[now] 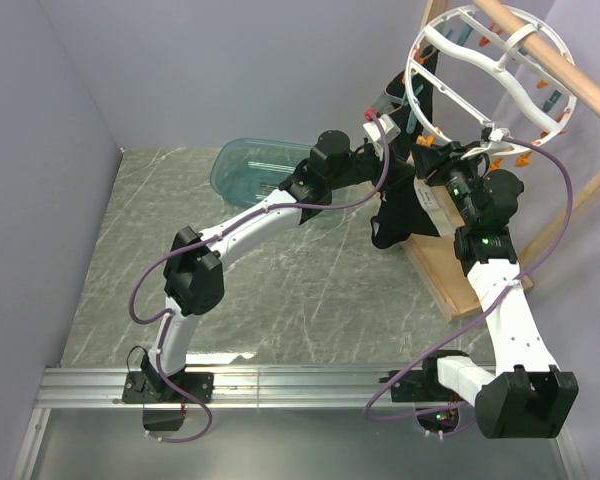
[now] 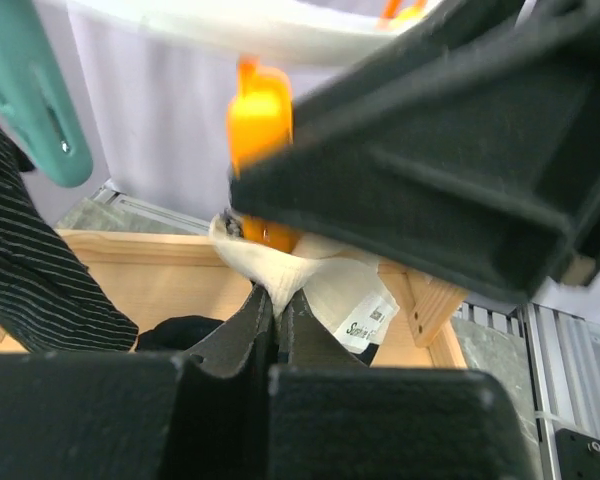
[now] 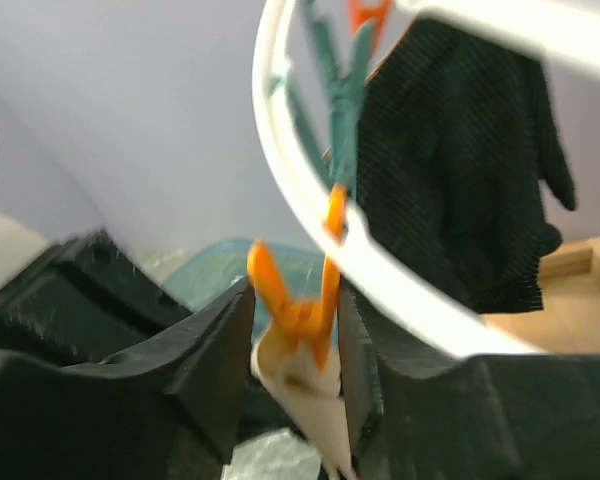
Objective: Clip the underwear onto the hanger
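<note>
The left gripper (image 2: 277, 300) is clenched on the cream waistband (image 2: 315, 275) of the underwear (image 1: 398, 215), whose black body hangs below it. Just above that pinch, the right gripper (image 3: 295, 325) is letting go of an orange clip (image 3: 280, 300) dangling from the white ring hanger (image 3: 275, 150). The hanger's hook loops over the wooden rack pole (image 1: 540, 50). A teal basin (image 1: 245, 165) lies on the table beyond the left arm.

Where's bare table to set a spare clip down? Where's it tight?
Free: table left of the left arm, in front of the teal basin; also the strip between both arms, short of the wooden rack base. Crowded: top right, where left claw, underwear, right claw, orange clip and hanger bunch together.
</note>
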Controlling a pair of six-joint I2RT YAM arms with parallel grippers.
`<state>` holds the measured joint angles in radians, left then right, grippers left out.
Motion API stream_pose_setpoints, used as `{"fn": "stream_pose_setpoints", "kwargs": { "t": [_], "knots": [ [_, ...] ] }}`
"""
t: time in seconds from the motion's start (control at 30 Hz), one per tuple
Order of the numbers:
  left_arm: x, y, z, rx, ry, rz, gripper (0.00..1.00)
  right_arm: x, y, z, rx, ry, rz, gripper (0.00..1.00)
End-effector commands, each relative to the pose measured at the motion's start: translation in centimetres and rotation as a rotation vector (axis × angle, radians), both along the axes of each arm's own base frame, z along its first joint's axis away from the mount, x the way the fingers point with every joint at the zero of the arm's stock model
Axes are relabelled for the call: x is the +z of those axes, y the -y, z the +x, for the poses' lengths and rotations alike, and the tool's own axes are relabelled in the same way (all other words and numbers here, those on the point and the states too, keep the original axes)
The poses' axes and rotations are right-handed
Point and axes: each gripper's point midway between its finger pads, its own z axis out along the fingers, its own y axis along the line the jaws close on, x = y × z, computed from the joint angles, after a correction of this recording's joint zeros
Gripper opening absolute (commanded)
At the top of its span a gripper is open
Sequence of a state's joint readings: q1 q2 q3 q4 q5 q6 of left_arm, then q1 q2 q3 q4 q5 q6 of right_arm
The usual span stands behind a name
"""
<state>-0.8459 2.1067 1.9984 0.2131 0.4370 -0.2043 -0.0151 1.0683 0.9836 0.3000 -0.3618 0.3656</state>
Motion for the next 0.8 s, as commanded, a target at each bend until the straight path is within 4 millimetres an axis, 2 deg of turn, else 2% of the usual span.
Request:
{"fn": "stream_pose_setpoints", "kwargs": {
  "t": [0.0,0.17,0.3,0.5,0.57,0.7,0.77],
  "knots": [
    [4.5,-0.2,0.2,0.023,0.085,-0.094,0.00,-0.3,-2.7,-1.5,0.122,-0.037,-0.020,0.46],
    [4.4,0.1,0.4,0.024,0.087,-0.095,0.00,0.1,-2.5,-1.8,0.113,-0.033,-0.018,0.55],
    [4.3,0.2,0.4,0.023,0.087,-0.096,0.00,0.5,-2.4,-2.3,0.110,-0.029,-0.012,0.68],
    [3.7,0.1,0.5,0.033,0.072,-0.088,0.00,1.7,-3.0,-4.4,0.151,-0.006,-0.032,0.73],
    [3.8,-0.1,0.6,0.038,0.069,-0.090,0.04,1.7,-3.4,-5.5,0.177,-0.003,-0.053,0.73],
    [3.2,-0.3,0.5,0.046,0.058,-0.081,0.18,1.3,-3.5,-7.2,0.189,-0.005,-0.101,0.73],
    [3.1,-0.4,0.7,0.048,0.051,-0.079,0.20,1.2,-3.4,-8.3,0.188,-0.009,-0.134,0.73]
  ]
}}
